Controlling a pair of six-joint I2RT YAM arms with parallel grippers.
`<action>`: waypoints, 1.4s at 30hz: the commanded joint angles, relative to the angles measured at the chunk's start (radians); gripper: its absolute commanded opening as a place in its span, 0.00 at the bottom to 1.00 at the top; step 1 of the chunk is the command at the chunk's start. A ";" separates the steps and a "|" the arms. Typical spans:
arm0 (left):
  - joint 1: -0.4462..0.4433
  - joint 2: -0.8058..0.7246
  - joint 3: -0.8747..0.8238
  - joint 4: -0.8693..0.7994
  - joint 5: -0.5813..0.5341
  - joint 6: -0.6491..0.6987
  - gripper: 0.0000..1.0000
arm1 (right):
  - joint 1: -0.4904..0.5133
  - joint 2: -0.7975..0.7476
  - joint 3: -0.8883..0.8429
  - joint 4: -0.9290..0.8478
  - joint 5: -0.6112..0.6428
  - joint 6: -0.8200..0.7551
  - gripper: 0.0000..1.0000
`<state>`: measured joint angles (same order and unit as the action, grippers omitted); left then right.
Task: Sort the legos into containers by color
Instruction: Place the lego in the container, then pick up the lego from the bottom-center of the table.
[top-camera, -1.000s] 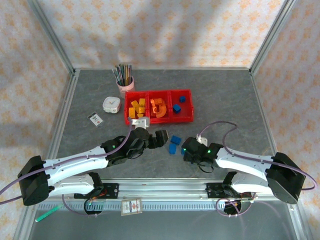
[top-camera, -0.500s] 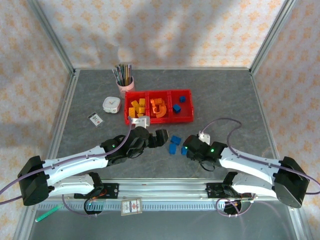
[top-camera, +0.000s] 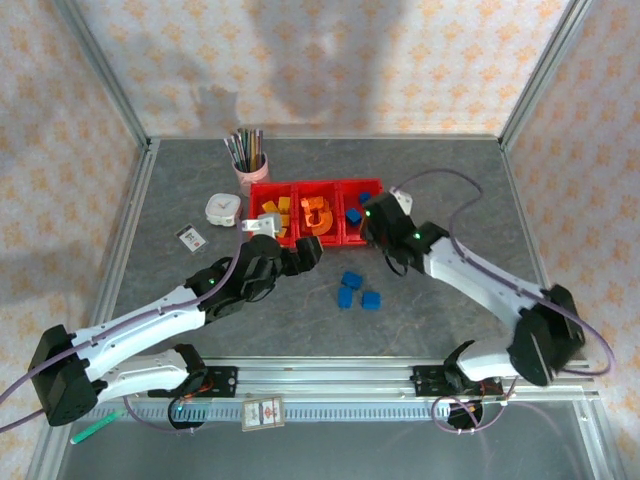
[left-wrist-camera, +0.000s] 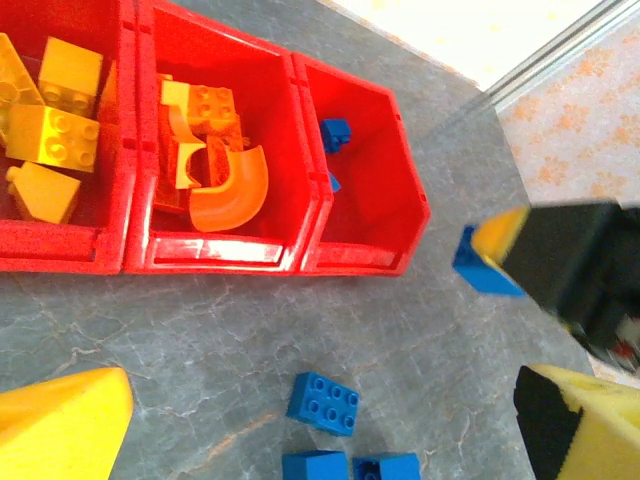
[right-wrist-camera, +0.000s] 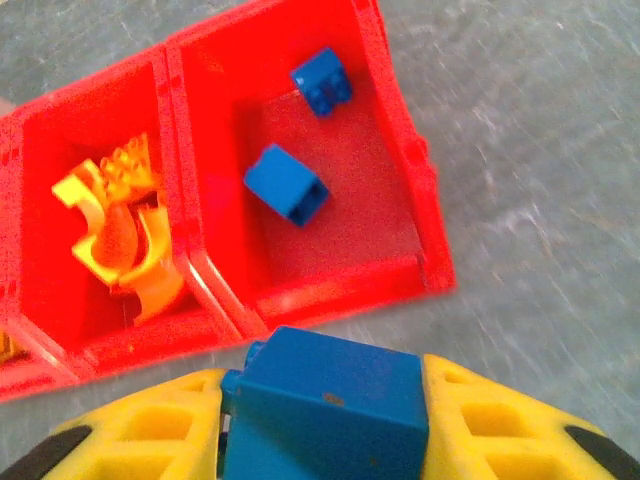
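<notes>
Right end effector (top-camera: 373, 218), clenched on a blue brick (right-wrist-camera: 325, 400), has swung from the bench's (top-camera: 450, 180) middle to the red bin's near rim, likely ready to drop; left end effector (top-camera: 306, 256) released beside it.

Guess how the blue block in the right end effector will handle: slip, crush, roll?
Probably rigid: the blue block keeps crisp square edges in the right end effector's grip. Its smooth plastic faces may slip a little. Flat-sided and boxy, it likely won't roll once dropped in the red bin.
</notes>
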<state>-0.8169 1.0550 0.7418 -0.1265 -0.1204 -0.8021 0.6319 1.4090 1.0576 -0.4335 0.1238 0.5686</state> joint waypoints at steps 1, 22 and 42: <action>0.024 -0.012 0.022 -0.030 0.002 0.023 0.99 | -0.044 0.129 0.091 0.089 0.000 -0.099 0.38; 0.051 0.019 0.063 -0.048 0.036 0.049 0.99 | -0.060 0.192 0.148 0.039 -0.003 -0.194 0.72; -0.103 -0.010 -0.063 0.027 0.038 -0.042 0.99 | 0.153 -0.188 -0.346 -0.043 -0.088 0.014 0.80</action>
<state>-0.8955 1.0679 0.6971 -0.1371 -0.0597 -0.8116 0.7475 1.2602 0.7452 -0.4450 0.0265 0.5213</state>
